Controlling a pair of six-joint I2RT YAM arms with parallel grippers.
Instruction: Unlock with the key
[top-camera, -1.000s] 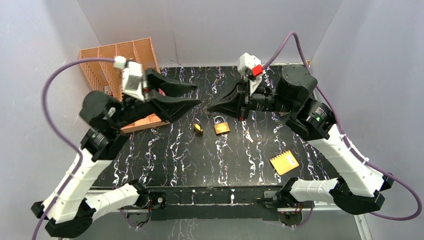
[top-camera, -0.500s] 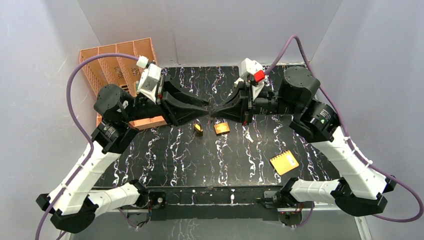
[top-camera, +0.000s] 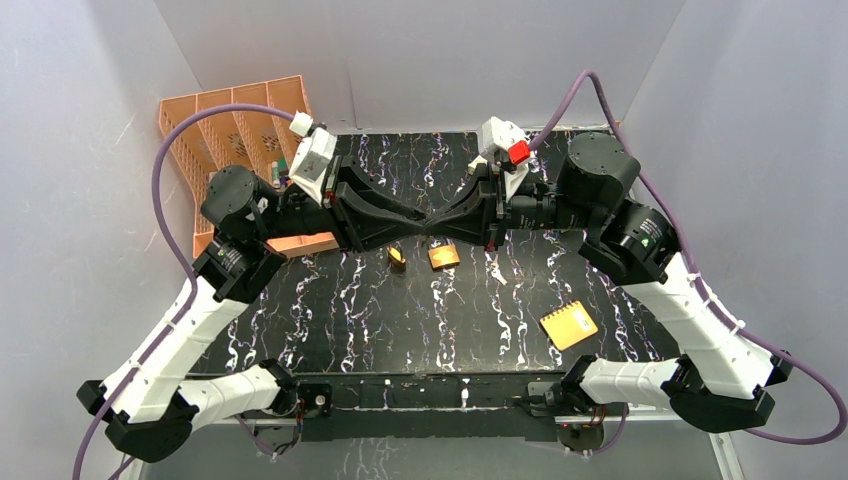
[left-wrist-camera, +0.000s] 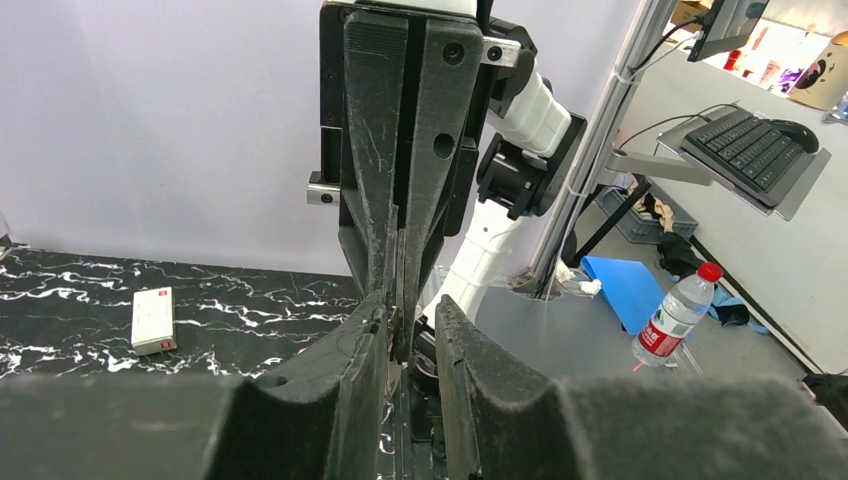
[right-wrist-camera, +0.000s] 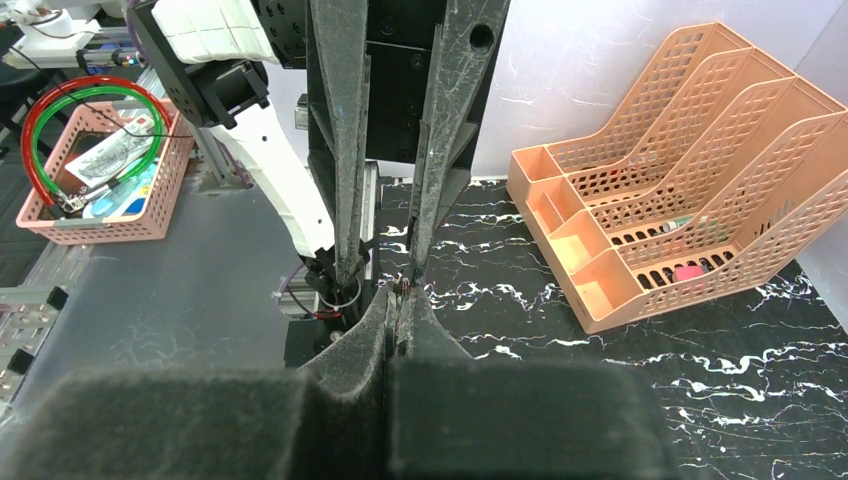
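Hovering tip to tip over the black marbled table (top-camera: 330, 325) — pale walls (top-camera: 450, 60) all round.
Orange file rack (top-camera: 235, 125) far left; left gripper (top-camera: 414, 219), jaws slightly apart, straddles the key (right-wrist-camera: 400, 286), which is pinched in the clenched right gripper (top-camera: 434, 218). Small padlock (top-camera: 397, 257) and bigger padlock (top-camera: 443, 256) lie just below — orange notepad (top-camera: 568, 325) lower right.

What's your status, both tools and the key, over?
Right tool shut on key. Left tool open, straddling its tips. Padlocks on table below, clear of both.
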